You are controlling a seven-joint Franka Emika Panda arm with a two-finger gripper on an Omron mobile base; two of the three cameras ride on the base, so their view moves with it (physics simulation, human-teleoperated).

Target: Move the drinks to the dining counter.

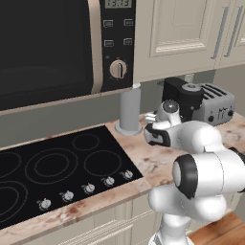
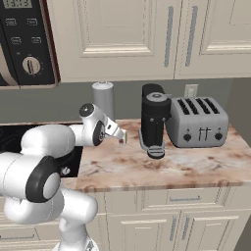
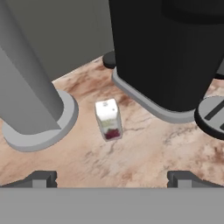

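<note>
One of the drinks (image 3: 108, 119), a small clear bottle with a white top and dark red at its base, stands upright on the marbled counter (image 3: 144, 153). It sits between a grey cylinder and a black coffee machine. My gripper (image 3: 111, 179) hovers just short of it, open, with the bottle centred ahead of the two fingertips (image 3: 41, 178) and nothing between them. In the right base view the gripper (image 2: 119, 135) points down at the counter left of the coffee machine. The dining counter is out of view.
The grey cylinder (image 2: 103, 98) stands by the back wall. The black coffee machine (image 2: 155, 122) and a silver toaster (image 2: 197, 122) stand to its right. A black cooktop (image 1: 62, 167) lies to the left under a microwave (image 1: 48, 48). Cabinets hang above.
</note>
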